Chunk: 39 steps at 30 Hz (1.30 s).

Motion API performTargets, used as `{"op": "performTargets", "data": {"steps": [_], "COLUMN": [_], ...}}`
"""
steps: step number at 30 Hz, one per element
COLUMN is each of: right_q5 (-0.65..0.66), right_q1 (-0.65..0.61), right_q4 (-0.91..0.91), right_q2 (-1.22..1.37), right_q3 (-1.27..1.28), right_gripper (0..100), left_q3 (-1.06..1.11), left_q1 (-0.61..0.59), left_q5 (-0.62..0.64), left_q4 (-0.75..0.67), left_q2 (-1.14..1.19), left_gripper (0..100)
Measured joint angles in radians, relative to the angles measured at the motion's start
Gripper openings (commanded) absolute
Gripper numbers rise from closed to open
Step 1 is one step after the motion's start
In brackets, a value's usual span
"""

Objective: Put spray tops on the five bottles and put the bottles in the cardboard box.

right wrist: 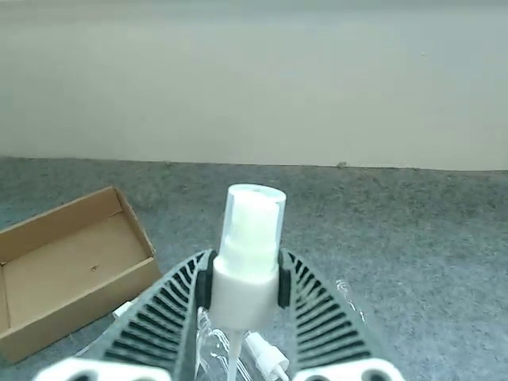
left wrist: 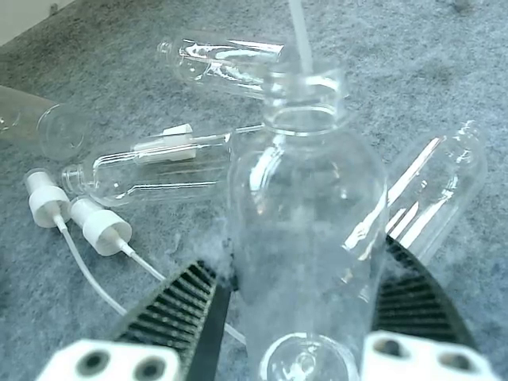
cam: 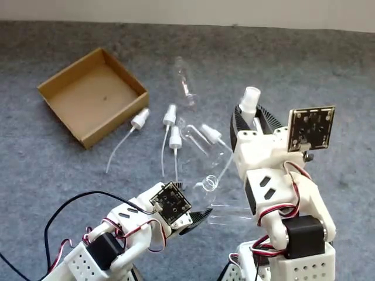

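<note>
In the high view the left arm [cam: 126, 221] comes in from the lower left of the frame. Its jaws are clenched on a clear bottle [cam: 209, 185] just below the middle, with the open mouth turned up and away from the arm. The left wrist view shows this held bottle [left wrist: 305, 238] pinched between the two black ribbed jaws.

The right arm [cam: 275, 187] stands at the lower right. Its jaws grasp a white spray top [cam: 251, 100] right of centre, clear cap uppermost. The right wrist view shows the spray top [right wrist: 248, 254] squeezed at its collar. Its dip tube [cam: 226, 167] slants down toward the held bottle's mouth. In the left wrist view the tube [left wrist: 298, 28] meets the rim, but whether its tip is inside I cannot tell.

The cardboard box [cam: 114, 132] sits open in the upper left on the grey carpeted worktop [cam: 328, 70], well apart from both arms.

Four loose spray tops [cam: 139, 120] [cam: 170, 114] [cam: 175, 137] [cam: 211, 133] lie between the box and the right arm, tubes trailing toward the bottom of the frame. One bottle on its side [cam: 183, 79] lies at top centre, and another [cam: 234, 215] lies just beside the left jaws.

The left wrist view shows four lying bottles [left wrist: 222, 59] [left wrist: 40, 123] [left wrist: 151, 171] [left wrist: 440, 190] around the held one, with two of the loose tops [left wrist: 44, 198] [left wrist: 99, 226] close together.
</note>
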Motion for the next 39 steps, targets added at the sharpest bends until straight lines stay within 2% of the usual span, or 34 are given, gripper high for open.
{"op": "performTargets", "data": {"steps": [16, 22, 39], "right_q5": [0.002, 0.002, 0.002], "right_q1": [0.0, -0.083, -0.087], "right_q4": [0.0, 0.0, 0.046], "right_q2": [-0.003, -0.003, -0.003], "right_q3": [-0.087, -0.087, -0.087], "right_gripper": [0.5, 0.5, 0.5], "left_q3": [0.0, 0.0, 0.0], "left_q1": [0.0, 0.0, -0.008], "left_q5": [0.0, 0.0, 0.0], "left_q4": [0.0, 0.0, 0.0], "left_q2": [0.0, 0.0, 0.0], "left_gripper": [15, 15, 15]}}
